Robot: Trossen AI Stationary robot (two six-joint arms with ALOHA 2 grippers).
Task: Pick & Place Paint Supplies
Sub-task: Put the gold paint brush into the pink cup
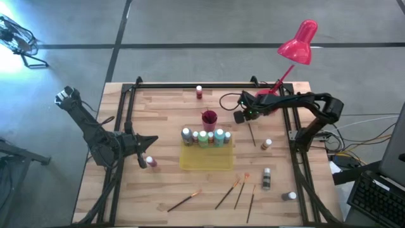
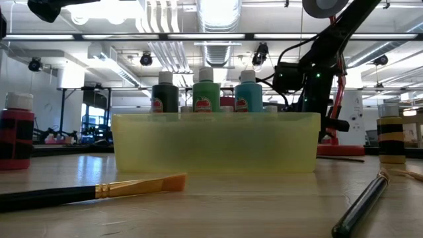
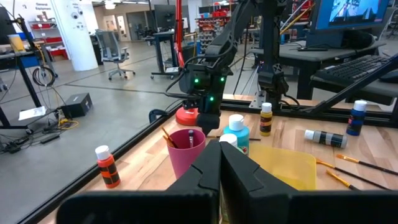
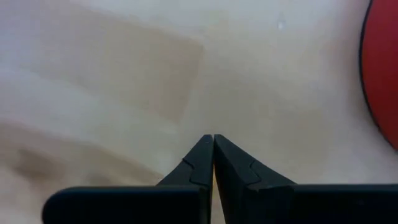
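Several paint bottles [image 1: 204, 137] stand in a row at the far edge of the yellow tray [image 1: 205, 161]. Behind them is the magenta cup [image 1: 209, 118], with brushes in it [image 3: 168, 137]. More bottles [image 1: 267, 144] and brushes [image 1: 226, 193] are scattered on the table. My right gripper [image 1: 245, 118] is shut and points steeply down at the far end of a dark brush [image 1: 252, 135] right of the cup. My left gripper [image 3: 219, 149] is shut on nothing and hangs level at the table's left, pointing at the cup. My right gripper comes from above, its fingers [image 4: 202, 158] pointing steeply down, and is shut at the brush's far end [image 1: 249, 125]. The gripper's own body hides the place of contact. The rest of the brush lies on the table and runs toward the near edge.
The pink lamp [image 1: 297, 44] stands at the far right, its red base [image 4: 382, 74] close beside my right gripper. A red bottle [image 1: 199, 92] stands at the far edge, one bottle [image 1: 150, 162] sits near my left gripper, and others [image 1: 266, 178] lie at the near right.
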